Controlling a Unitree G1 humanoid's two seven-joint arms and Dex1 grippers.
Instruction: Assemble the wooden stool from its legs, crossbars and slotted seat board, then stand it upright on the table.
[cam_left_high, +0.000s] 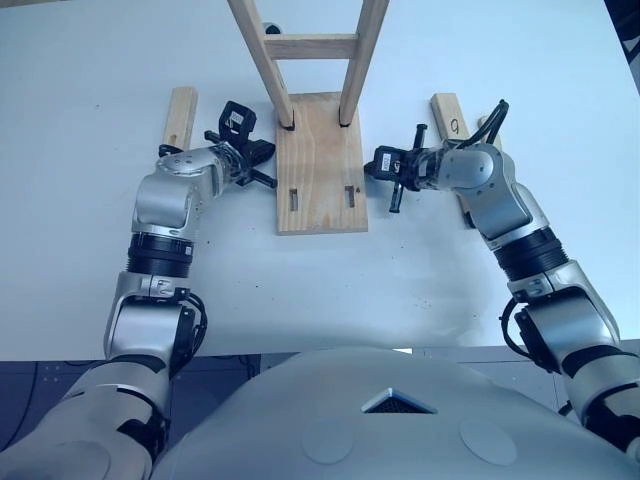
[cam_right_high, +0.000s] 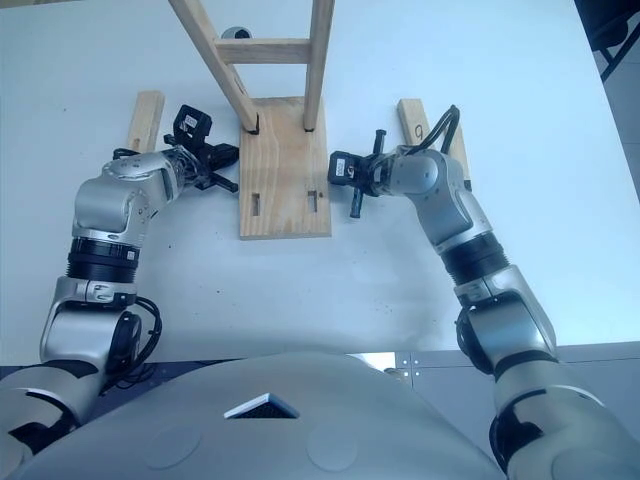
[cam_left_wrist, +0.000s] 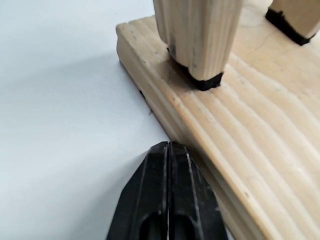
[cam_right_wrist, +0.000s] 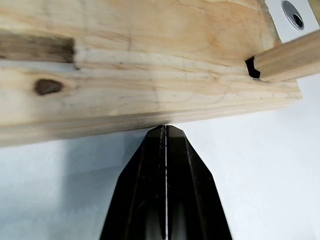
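White counter (cam_left_high: 80, 60) is carrying the seat board (cam_left_high: 320, 190), lying flat at its middle with two legs (cam_left_high: 262, 60) joined by a crossbar (cam_left_high: 312, 46) already standing in the far slots, while the near slots (cam_left_high: 293, 198) are gaping empty. Loose wooden pieces (cam_left_high: 181, 117) are lying on either side, so the job is looking about half done: more legs to seat, then turning it upright. Left pincer (cam_left_wrist: 169, 155) and right pincer (cam_right_wrist: 165, 137) are each resting empty, fingers pressed together, at the board's side edges.

Silver arms (cam_left_high: 170, 195), black joint rings (cam_left_high: 160, 252), cables (cam_left_high: 506, 325), black left gripper (cam_left_wrist: 168, 148), right gripper (cam_right_wrist: 165, 131)
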